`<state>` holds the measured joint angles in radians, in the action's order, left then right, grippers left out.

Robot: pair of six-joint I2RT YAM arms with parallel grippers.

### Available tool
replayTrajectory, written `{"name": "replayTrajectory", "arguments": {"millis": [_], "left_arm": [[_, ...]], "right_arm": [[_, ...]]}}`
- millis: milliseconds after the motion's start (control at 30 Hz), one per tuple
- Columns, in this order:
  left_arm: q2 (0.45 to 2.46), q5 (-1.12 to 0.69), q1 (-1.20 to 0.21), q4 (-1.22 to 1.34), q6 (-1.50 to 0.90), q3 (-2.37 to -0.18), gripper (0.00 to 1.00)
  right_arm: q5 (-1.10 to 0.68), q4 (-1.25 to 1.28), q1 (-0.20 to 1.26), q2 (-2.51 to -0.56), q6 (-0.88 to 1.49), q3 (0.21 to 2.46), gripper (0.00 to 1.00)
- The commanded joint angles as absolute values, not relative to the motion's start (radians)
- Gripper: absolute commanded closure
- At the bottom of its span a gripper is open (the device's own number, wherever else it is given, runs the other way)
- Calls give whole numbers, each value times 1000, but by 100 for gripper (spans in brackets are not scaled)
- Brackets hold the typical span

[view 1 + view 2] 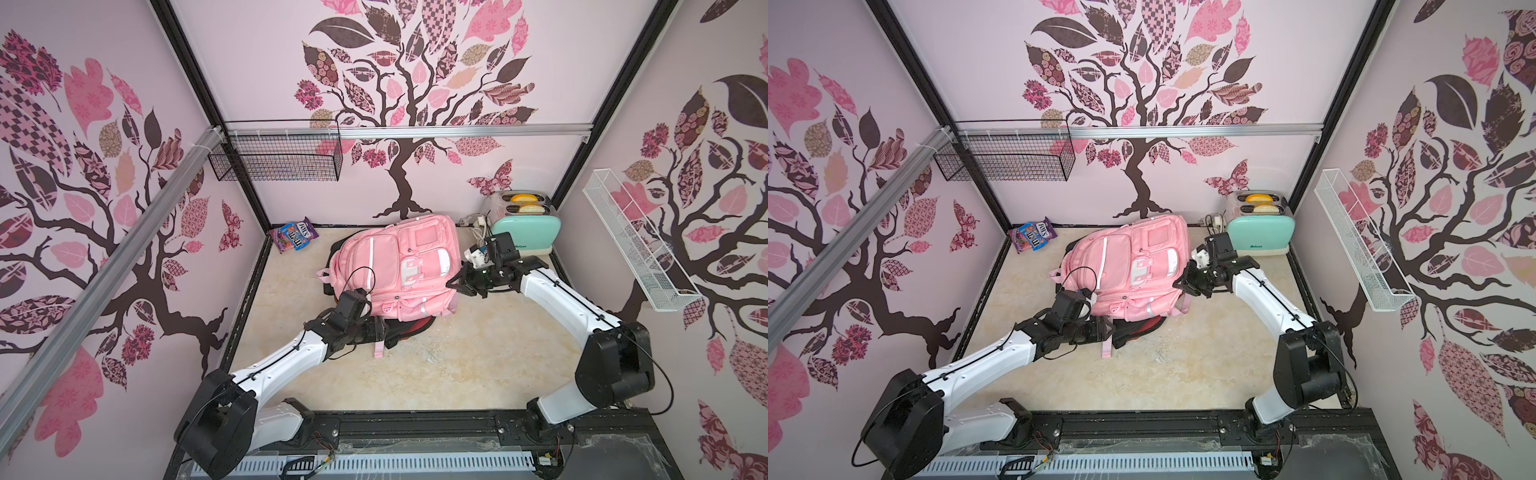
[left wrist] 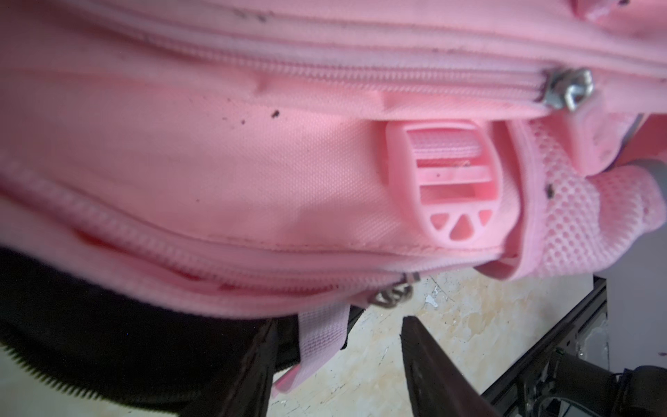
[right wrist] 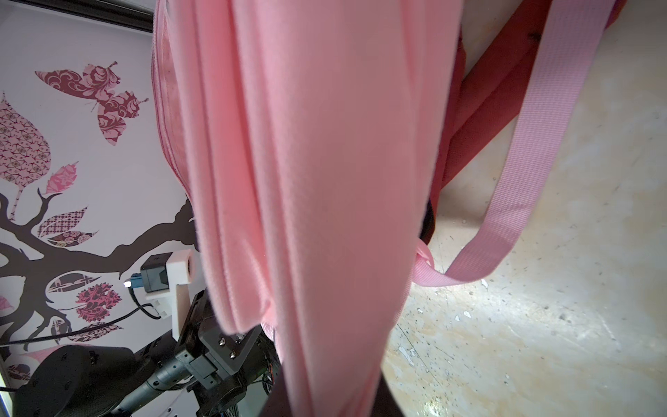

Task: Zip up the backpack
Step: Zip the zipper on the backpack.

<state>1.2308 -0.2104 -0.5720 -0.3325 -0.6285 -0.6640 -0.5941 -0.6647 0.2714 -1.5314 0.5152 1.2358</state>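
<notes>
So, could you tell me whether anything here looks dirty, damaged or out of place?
Nothing serious. The backpack has dark specks on its pink fabric, and the tabletop beside it shows white flecks and scratches. A candy bag sits tilted and crumpled in the far corner, apart from the backpack.
</notes>
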Motion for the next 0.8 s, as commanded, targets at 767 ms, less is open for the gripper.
{"name": "replayTrajectory", "arguments": {"millis": [767], "left_arm": [[1233,-78,-585,-253,-554,-713,71]], "right_arm": [[-723,-494,255,-1487,567,1298,100]]}}
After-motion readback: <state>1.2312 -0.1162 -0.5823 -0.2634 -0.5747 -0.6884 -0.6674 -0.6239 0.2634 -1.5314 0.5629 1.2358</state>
